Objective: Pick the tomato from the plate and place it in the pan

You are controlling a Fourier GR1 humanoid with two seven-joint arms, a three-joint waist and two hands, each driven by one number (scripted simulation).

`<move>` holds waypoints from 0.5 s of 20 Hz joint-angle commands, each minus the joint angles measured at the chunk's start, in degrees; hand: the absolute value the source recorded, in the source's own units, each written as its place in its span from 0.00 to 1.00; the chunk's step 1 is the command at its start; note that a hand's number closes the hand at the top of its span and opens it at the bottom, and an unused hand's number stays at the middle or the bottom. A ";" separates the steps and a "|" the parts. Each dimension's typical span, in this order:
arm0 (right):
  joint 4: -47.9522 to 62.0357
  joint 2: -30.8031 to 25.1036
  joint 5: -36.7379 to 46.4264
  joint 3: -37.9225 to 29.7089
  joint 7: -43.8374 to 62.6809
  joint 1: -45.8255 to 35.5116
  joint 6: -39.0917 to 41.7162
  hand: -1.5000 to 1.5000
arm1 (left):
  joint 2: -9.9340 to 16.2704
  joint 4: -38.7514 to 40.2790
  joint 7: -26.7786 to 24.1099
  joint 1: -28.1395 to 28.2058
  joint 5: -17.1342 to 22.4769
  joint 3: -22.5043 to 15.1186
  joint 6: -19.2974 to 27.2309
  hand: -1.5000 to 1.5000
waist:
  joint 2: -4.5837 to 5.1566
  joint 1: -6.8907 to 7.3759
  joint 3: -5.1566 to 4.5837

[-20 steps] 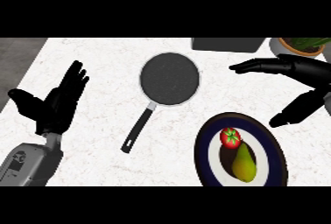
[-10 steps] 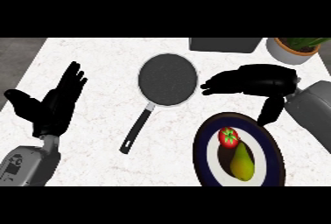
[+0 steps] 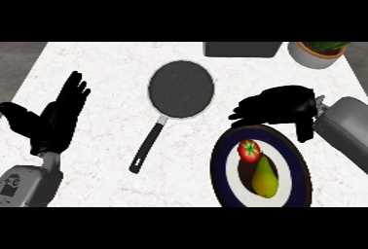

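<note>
A red tomato lies on the upper part of a dark-rimmed plate at the lower right, with a yellow-green pear just below it. My right hand hovers over the plate's far rim, just above the tomato, fingers relaxed and pointing left, holding nothing. The black pan sits up the middle of the counter, its handle running down and left. My left hand rests open at the left, fingers up.
A dark box and a potted plant stand along the counter's far edge at the right. The white counter ends at the left against a grey floor.
My right hand has come down and left from the counter's far right corner, and now sits over the plate's far rim near the tomato. The left hand stays where it was.
</note>
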 commanded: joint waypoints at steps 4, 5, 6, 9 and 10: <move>-3.68 0.40 9.47 -0.33 -1.01 1.42 -2.03 0.00 | -3.13 -0.32 -1.06 1.95 -3.72 -1.06 1.28 0.50 | -0.28 -1.16 -0.01; -5.83 -1.62 8.81 -1.76 -2.15 1.24 0.57 0.00 | -0.22 -3.87 4.45 0.53 -1.83 1.62 1.03 0.50 | -0.39 -1.15 0.00; 0.51 0.98 11.91 -2.14 -3.84 3.05 -6.38 0.00 | -1.42 -3.52 2.88 0.90 -2.80 1.07 0.88 0.50 | -0.21 -0.86 0.02; -10.30 -0.44 11.11 -4.68 -0.26 6.10 -0.38 0.00 | -0.58 -3.69 3.47 2.32 -2.66 2.72 -0.85 0.50 | -0.41 -1.39 -0.01; -8.23 3.66 11.51 -4.35 0.67 5.41 0.34 0.00 | -3.04 -1.31 1.69 0.70 -3.40 1.61 -0.56 0.50 | -0.30 -1.29 -0.01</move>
